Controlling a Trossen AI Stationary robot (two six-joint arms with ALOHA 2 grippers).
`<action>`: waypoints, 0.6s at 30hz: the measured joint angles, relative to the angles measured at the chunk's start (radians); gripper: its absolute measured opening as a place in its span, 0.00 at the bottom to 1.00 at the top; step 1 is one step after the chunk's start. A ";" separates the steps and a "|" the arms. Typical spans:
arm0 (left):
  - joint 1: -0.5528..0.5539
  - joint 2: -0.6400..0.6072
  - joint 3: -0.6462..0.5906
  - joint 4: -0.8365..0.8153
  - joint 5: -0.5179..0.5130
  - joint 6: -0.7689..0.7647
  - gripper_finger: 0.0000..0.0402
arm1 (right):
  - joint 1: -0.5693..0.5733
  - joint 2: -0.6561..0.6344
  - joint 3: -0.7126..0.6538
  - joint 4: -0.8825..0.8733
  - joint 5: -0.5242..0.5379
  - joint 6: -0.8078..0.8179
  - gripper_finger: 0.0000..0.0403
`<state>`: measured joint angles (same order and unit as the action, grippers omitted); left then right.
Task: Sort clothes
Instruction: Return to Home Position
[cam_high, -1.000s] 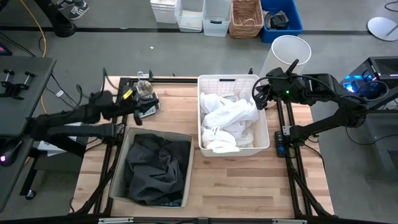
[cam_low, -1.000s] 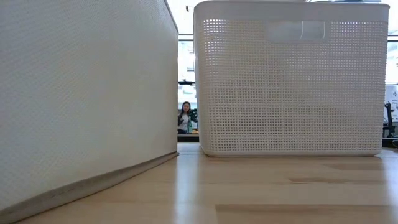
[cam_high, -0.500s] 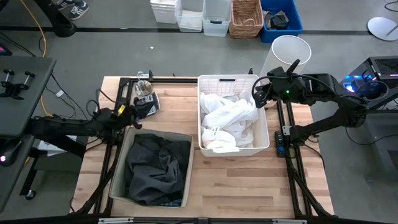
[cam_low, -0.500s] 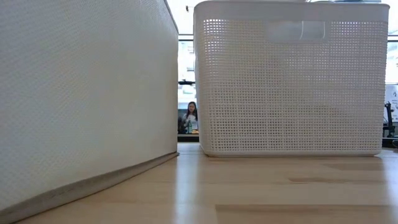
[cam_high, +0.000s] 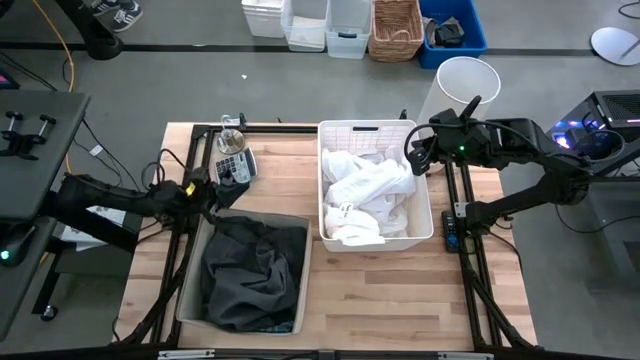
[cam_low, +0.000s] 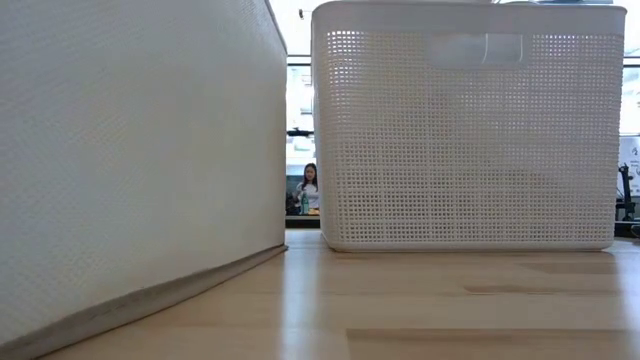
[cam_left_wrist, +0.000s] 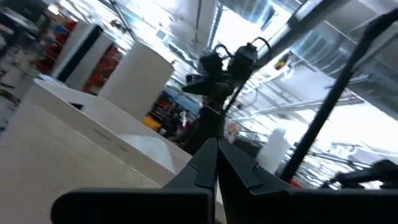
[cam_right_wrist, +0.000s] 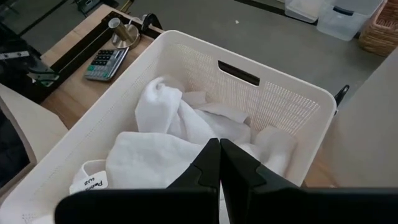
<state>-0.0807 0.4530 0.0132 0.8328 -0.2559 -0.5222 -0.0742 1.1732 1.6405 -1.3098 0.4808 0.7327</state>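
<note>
Only one bit of print shows: dark lettering in two short lines on the waistband of a white garment (cam_right_wrist: 90, 182), which lies toward 7 o'clock in the white basket (cam_right_wrist: 273, 93). It is too small to read with certainty. The calculator (cam_high: 233, 167), at 11 o'clock on the table (cam_high: 390, 290), has keys too small to read.

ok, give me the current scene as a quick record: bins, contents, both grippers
white basket: back, right of the table's centre; holds white garments
fabric bin: front left; holds dark garments
left gripper: shut, holding nothing, just behind the fabric bin's back left corner
right gripper: shut, holding nothing, by the white basket's right rim
calculator: on the table at back left, beside the white basket
</note>
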 joint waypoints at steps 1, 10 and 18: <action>-0.011 0.000 0.000 0.000 -0.010 0.008 0.00 | 0.000 0.000 0.000 0.000 0.000 -0.006 0.00; 0.013 -0.017 0.023 -0.132 -0.456 0.202 0.00 | 0.000 0.000 0.000 0.000 0.000 -0.011 0.00; 0.038 -0.017 0.028 -0.421 -0.785 -0.024 0.00 | 0.000 0.000 0.000 0.000 -0.015 0.002 0.00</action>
<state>-0.0423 0.4357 0.0410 0.4115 -1.0411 -0.5459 -0.0742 1.1728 1.6405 -1.3102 0.4662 0.7350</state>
